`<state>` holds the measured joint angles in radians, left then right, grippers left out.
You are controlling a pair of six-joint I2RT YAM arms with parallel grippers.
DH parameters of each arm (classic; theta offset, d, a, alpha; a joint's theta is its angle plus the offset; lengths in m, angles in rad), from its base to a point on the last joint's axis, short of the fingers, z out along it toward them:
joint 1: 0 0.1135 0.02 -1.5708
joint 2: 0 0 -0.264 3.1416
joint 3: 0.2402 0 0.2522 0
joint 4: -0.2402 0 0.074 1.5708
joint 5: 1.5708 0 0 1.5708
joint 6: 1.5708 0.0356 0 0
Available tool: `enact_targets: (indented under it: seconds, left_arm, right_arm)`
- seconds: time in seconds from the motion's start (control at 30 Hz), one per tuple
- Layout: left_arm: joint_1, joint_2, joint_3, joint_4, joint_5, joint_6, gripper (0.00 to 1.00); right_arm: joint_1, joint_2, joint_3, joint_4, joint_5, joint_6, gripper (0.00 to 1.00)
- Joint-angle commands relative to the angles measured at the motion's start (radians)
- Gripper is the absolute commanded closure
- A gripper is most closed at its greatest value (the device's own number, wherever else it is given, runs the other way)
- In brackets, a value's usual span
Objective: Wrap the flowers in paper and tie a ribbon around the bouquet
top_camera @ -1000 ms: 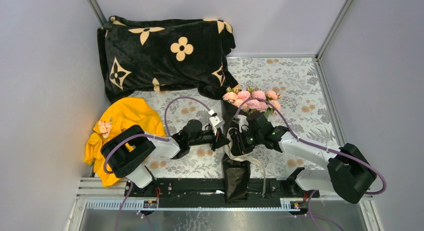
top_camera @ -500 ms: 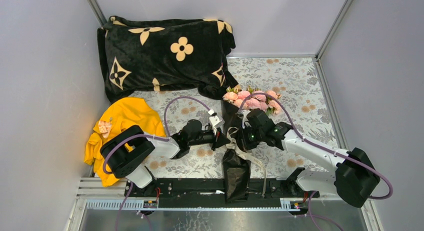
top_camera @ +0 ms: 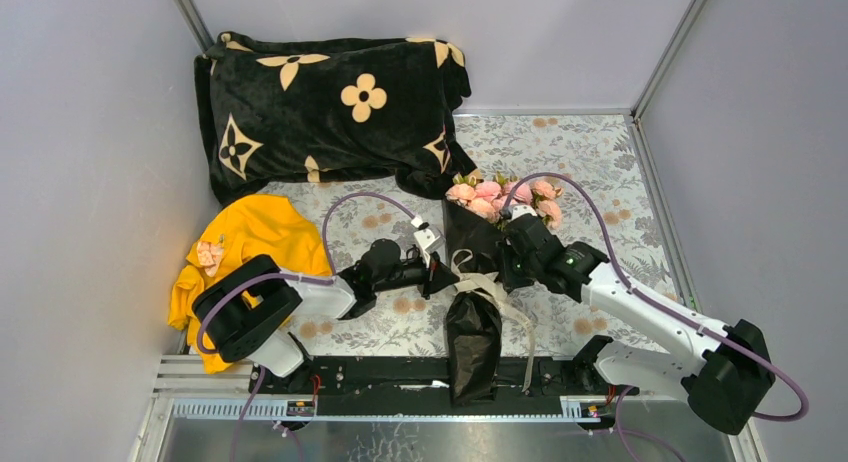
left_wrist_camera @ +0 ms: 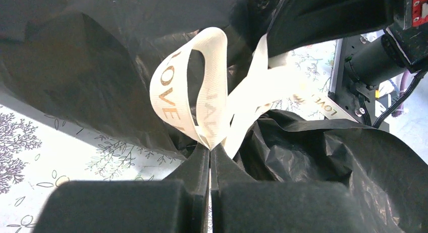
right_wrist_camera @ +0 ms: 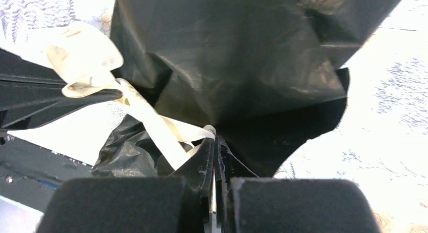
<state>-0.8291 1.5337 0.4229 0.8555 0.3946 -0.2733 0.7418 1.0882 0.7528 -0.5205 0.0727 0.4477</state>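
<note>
The bouquet lies at the middle of the table, its tail over the near edge and its heads toward the far edge. Wrapping looks done: the paper closes round the stems in a cone, and only the flowers show out of the top. Tying seems under way: the ribbon crosses the cone's waist with one loop raised and a loose end trailing to the near edge, but no finished bow shows. The left claw is fully closed, pinching the foot of that loop. The right claw is closed too, nipping a strand at the other side of the waist. Left to do, I judge: draw the knot tight and let go

The table wears a pale cloth printed with grey leaves. At its far left corner sits a thick plush black blanket with tan flower marks. A soft yellow garment is heaped at the left edge. The paper is thin and glossy, creased into sharp folds. The ribbon is flat, woven and cream, with printed lettering
</note>
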Motion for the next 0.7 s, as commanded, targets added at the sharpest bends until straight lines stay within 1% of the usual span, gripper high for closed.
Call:
enact_targets:
  seconds: [0.0, 0.17, 0.33, 0.4, 0.5, 0.67]
  left_arm:
    - [0.005, -0.03, -0.02, -0.003, -0.039, -0.027, 1.0]
    - [0.005, -0.039, -0.024, -0.019, -0.062, -0.029, 1.0]
    - [0.018, -0.061, -0.016, -0.094, -0.123, -0.083, 1.0]
    - [0.023, -0.068, -0.02, -0.117, -0.134, -0.105, 1.0]
    - [0.025, -0.071, -0.027, -0.133, -0.147, -0.134, 1.0]
    - [0.033, -0.092, -0.036, -0.174, -0.195, -0.16, 1.0]
  right_arm:
    - [0.007, -0.031, 0.051, -0.074, 0.136, 0.037, 1.0]
    - [0.004, -0.051, 0.058, -0.084, 0.166, 0.051, 1.0]
    - [-0.013, -0.095, 0.037, -0.159, 0.229, 0.107, 1.0]
    - [-0.044, -0.119, -0.004, -0.163, 0.201, 0.131, 1.0]
    - [-0.13, -0.144, -0.058, -0.158, 0.126, 0.153, 1.0]
    - [-0.236, -0.163, -0.06, -0.169, 0.116, 0.168, 1.0]
